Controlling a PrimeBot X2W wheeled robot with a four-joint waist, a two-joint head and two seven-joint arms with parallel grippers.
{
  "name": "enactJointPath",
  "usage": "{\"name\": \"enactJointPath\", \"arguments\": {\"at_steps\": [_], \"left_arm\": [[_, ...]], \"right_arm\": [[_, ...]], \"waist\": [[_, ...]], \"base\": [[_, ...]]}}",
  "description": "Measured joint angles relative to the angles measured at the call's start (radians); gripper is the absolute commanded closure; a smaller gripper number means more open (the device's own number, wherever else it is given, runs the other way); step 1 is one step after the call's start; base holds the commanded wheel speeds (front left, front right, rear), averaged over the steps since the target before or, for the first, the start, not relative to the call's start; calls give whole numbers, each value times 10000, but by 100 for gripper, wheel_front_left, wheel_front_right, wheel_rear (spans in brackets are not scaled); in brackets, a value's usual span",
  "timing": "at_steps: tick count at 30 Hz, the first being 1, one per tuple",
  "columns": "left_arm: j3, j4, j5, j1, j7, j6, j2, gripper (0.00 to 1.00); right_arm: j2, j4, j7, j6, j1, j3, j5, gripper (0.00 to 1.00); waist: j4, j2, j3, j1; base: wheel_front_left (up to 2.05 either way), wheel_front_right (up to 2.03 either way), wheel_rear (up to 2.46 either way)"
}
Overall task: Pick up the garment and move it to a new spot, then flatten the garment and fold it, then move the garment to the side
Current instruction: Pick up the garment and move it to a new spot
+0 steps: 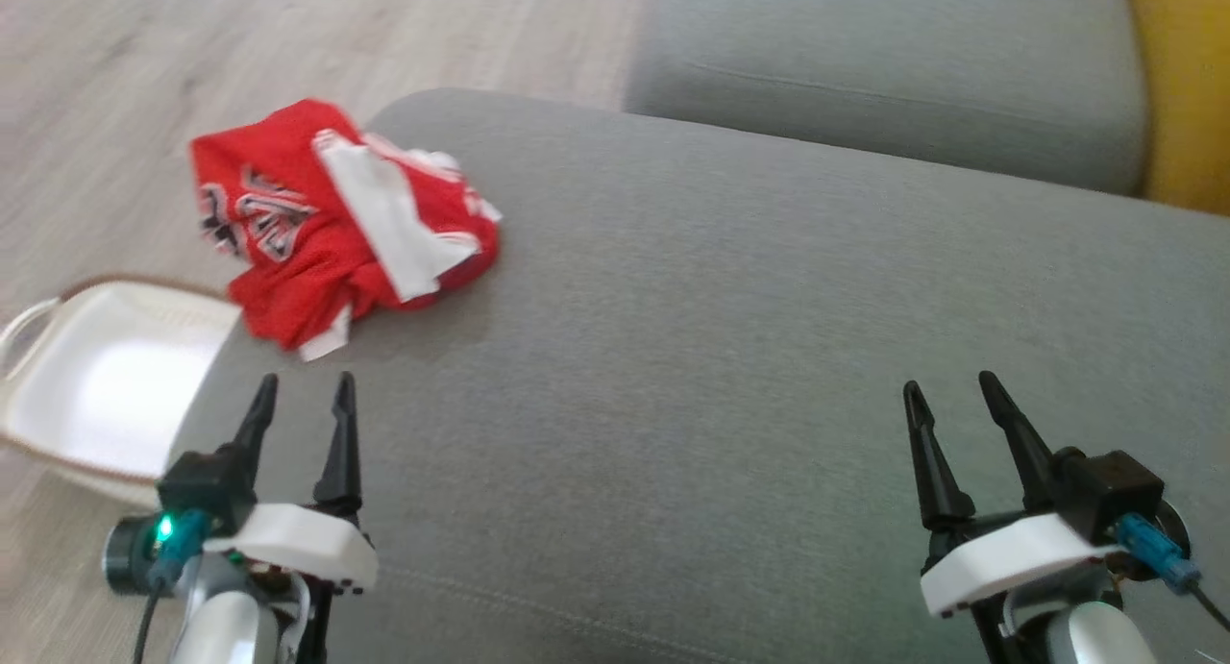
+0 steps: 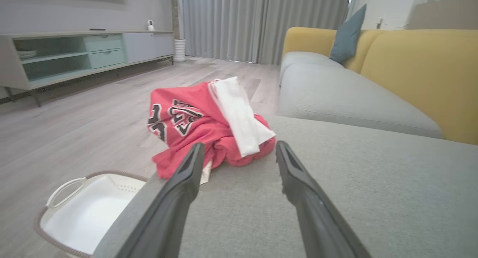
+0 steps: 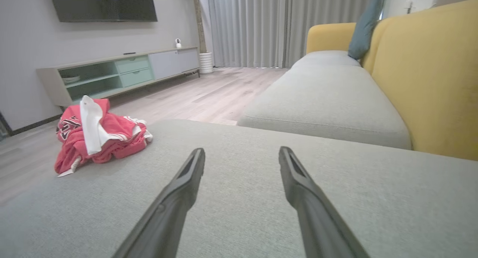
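1. End effectors. In the head view, the left gripper [image 1: 303, 390] sits at 7 o'clock and the right gripper [image 1: 951, 390] at 5 o'clock. Both are above the grey seat cushion [image 1: 730, 376], with fingers pointing toward 12 o'clock. On each unit the two dark fingers stand spread wide, with cushion fabric visible between them. Neither unit holds or touches anything.

2. Basket. A white laundry basket [image 1: 106, 385] with a brown rim stands on the floor at 9 o'clock, just beside the cushion's left edge. Its interior appears bare, and one looped handle faces outward.

3. Garment. The garment [image 1: 336, 222] is a red jersey with white trim and dark lettering. It lies crumpled at 10 o'clock, on the far left corner of the cushion. Its left part extends past the cushion edge. A white panel is folded across the top of the heap. In the left wrist view it lies directly ahead of the fingertips, near but apart from them. It is well apart from the right gripper.

4. Background. A second grey cushion [image 1: 884, 78] lies at 1 o'clock, with a yellow backrest [image 1: 1187, 87] at 2 o'clock. Pale wood floor [image 1: 192, 49] fills 11 o'clock. The wrist views show a low cabinet [image 2: 74, 52], grey curtains [image 2: 261, 22] and a teal pillow [image 2: 347, 34] beyond.
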Motion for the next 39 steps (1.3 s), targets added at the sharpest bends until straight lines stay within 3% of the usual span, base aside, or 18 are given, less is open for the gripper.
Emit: {"name": "enactJointPath", "arguments": {"at_steps": [10, 27, 33, 39], "left_arm": [[134, -54, -77, 19, 0, 31, 58, 0], [115, -121, -199, -489, 0, -69, 36, 0], [113, 633, -426, -3405, -46, -322, -36, 0], [238, 2945, -784, -5570, 222, -495, 98, 0]], "right_arm": [[0, -81, 2, 0, -13, 67, 69, 0], [0, -616, 405, 0, -332, 163, -63, 0], [-71, -1369, 848, 0, -1454, 2, -552, 0], [-353, -1680, 1072, 0, -1816, -102, -658, 0]], "waist": [[875, 0, 20, 0], [692, 0, 873, 0], [341, 0, 2462, 3], [41, 0, 3831, 4]], "base": [[0, 0, 0], [0, 0, 0], [0, 0, 0], [0, 0, 0]]}}
